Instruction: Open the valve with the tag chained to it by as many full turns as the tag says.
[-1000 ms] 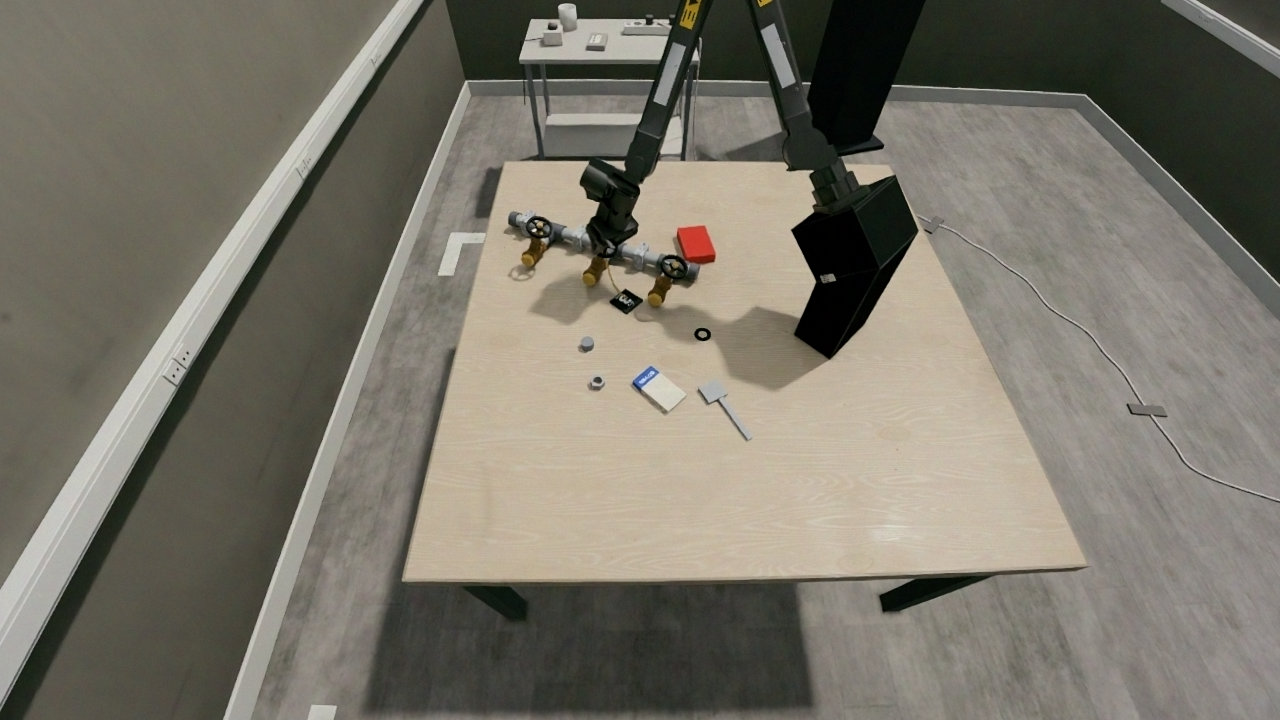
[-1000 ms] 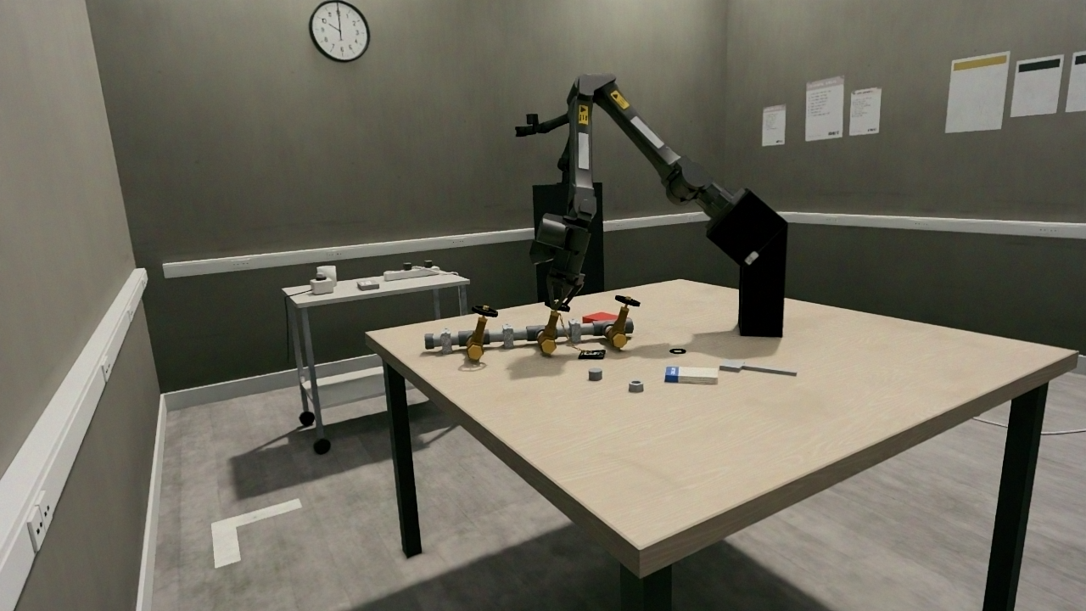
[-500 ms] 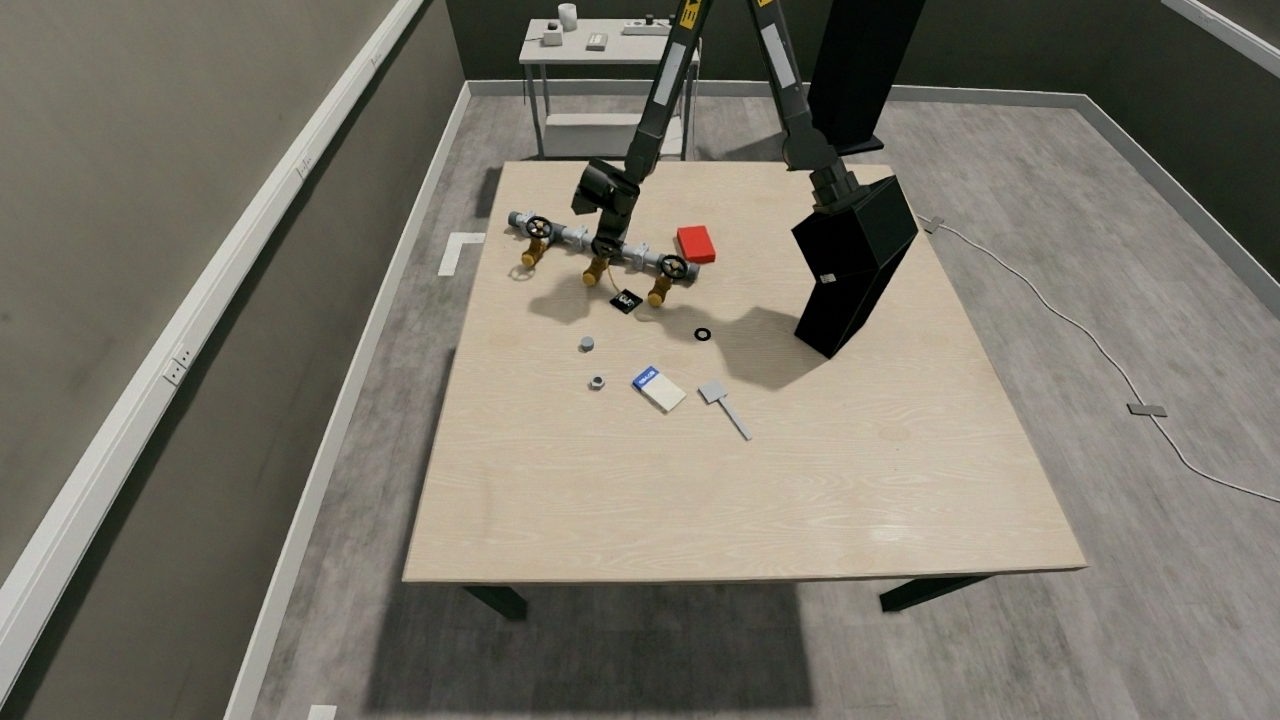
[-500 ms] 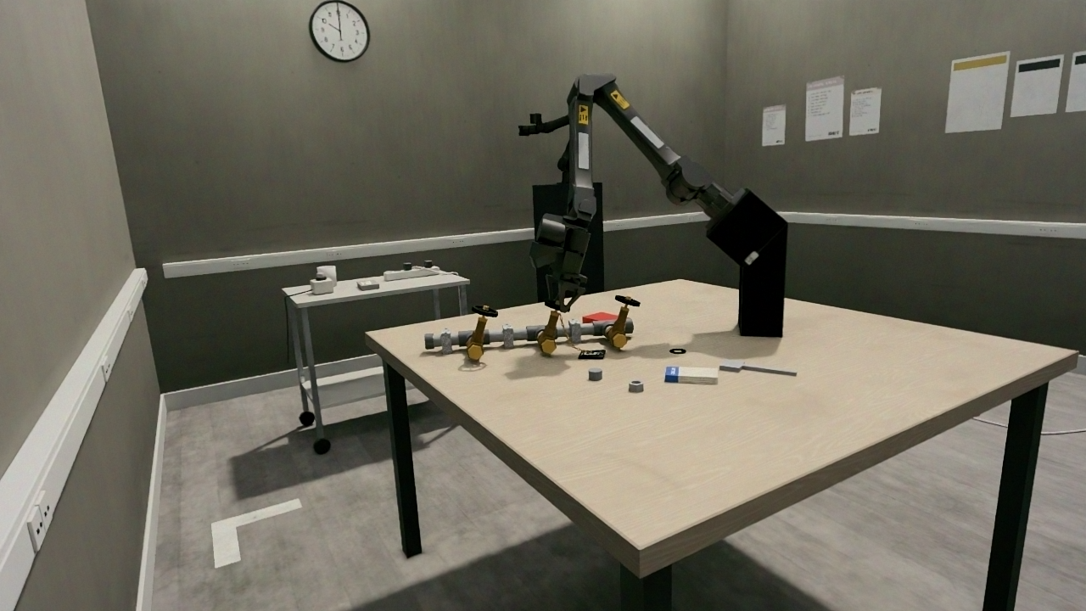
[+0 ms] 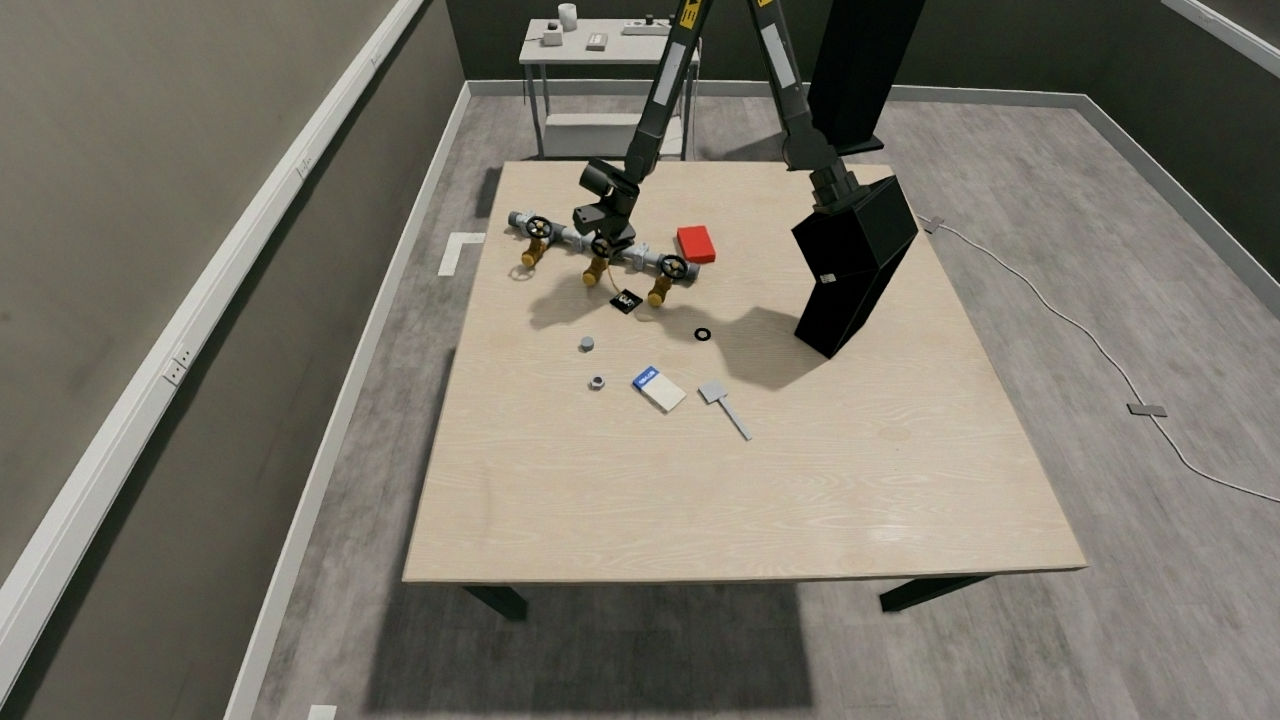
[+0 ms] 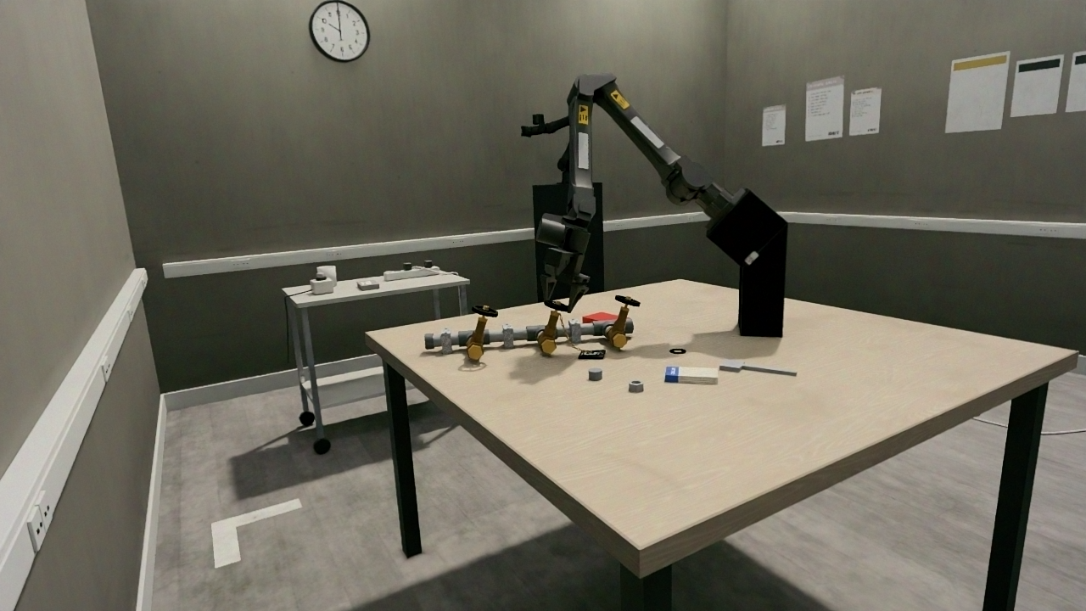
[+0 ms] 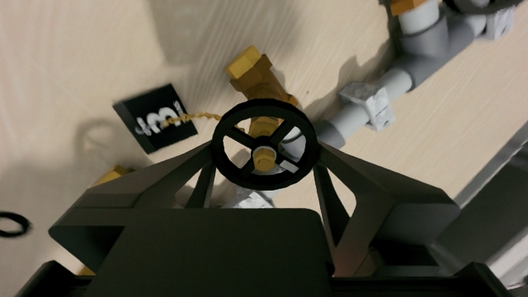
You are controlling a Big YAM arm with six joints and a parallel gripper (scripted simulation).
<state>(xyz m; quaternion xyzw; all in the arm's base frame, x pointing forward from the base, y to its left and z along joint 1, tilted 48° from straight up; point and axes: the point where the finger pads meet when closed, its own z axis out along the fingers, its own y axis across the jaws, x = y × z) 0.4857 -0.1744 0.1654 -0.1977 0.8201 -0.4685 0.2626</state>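
A grey pipe (image 5: 569, 237) (image 6: 523, 333) (image 7: 421, 49) with three brass valves lies at the table's far left. My gripper (image 5: 600, 246) (image 6: 557, 305) (image 7: 264, 148) is shut on the middle valve's black handwheel (image 7: 231, 129) (image 5: 601, 247), one finger on each side of the rim. A black tag (image 5: 625, 301) (image 6: 591, 354) (image 7: 154, 117) with white writing hangs by a gold chain (image 7: 194, 117) from this middle valve. The left valve's handwheel (image 5: 537, 226) (image 6: 484, 311) and the right valve's handwheel (image 5: 674, 265) (image 6: 627, 300) stand free.
A red block (image 5: 695, 243) (image 6: 598, 316) lies behind the pipe. A black ring (image 5: 705, 338) (image 7: 10, 224), a grey cap (image 5: 586, 342), a nut (image 5: 596, 385), a blue-white box (image 5: 658, 388) and a grey paddle (image 5: 725, 407) lie mid-table. The arm's black base (image 5: 850, 268) stands at the right.
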